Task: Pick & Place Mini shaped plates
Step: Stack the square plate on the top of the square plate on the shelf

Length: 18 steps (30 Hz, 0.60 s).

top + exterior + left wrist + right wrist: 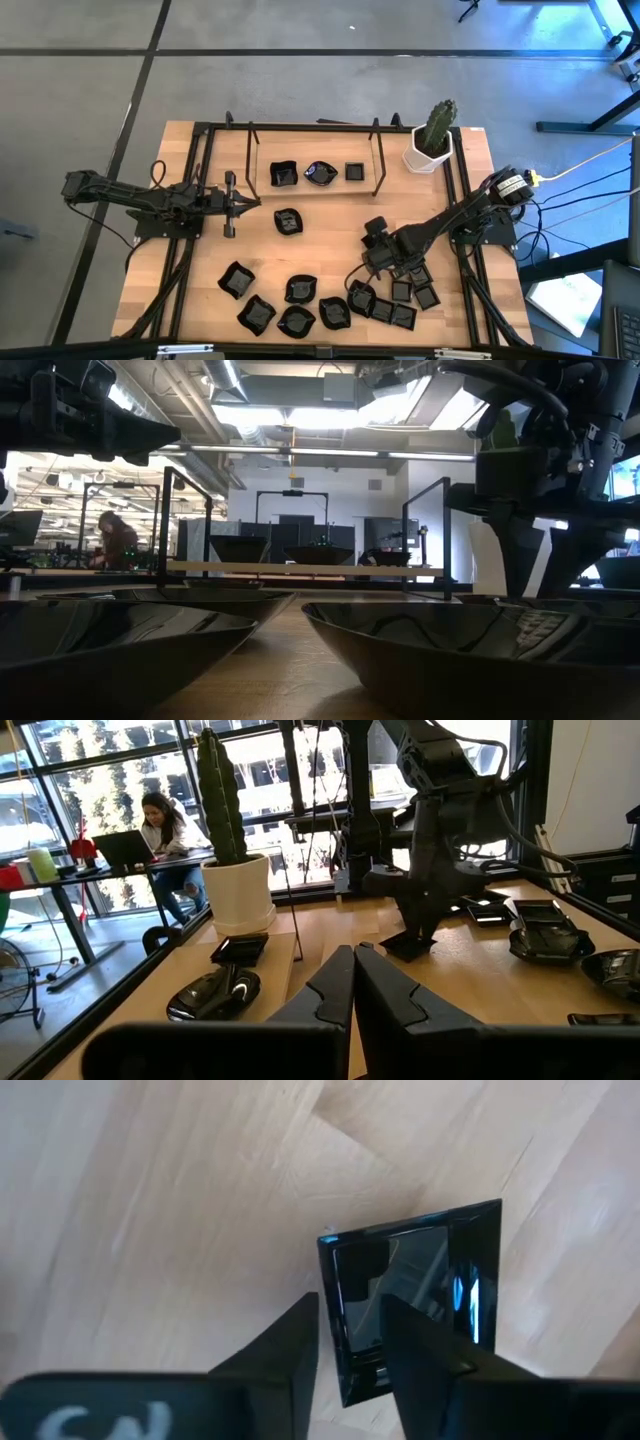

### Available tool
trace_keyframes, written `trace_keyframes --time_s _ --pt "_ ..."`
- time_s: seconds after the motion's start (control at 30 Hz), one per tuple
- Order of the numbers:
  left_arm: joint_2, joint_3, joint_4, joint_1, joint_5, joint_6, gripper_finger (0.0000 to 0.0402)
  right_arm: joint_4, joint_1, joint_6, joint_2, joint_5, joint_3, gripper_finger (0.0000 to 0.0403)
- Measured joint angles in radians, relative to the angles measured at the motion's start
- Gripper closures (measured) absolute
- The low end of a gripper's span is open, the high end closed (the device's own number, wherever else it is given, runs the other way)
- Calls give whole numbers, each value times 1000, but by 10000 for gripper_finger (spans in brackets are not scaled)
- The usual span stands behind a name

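Note:
Several glossy black mini shaped plates lie in a cluster near the table's front edge. Three more sit in a row at the back, and one lies alone mid-table. My right gripper points steeply down over a square plate at the cluster's right part. It is open, one finger outside the plate's rim and the other over its hollow. My left gripper waits at the left, level and shut on nothing. My right gripper straddles one side rim of the square plate from above, one finger outside and one inside. Whether either finger touches the rim I cannot tell. The plate lies flat on the table.
A white pot with a green cactus stands at the back right corner. A black metal frame rises around the back row of plates. Other plates lie a little way from my right gripper. Bare wood lies mid-table. A person sits beyond the table.

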Motion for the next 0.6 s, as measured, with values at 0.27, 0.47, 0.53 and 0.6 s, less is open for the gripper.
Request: trace_keyframes --time_s 0.27,0.47,0.53,0.6 --pt "0 0 0 0 0 0 397 0 0 19 0 2 0 355" --pt "0 0 0 0 0 -1 394 0 -2 6 0 33 0 397" --pt "0 0 0 0 0 0 394 0 -2 6 0 42 0 394" --pt "0 0 0 0 0 0 396 0 -2 -3 0 47 0 393"
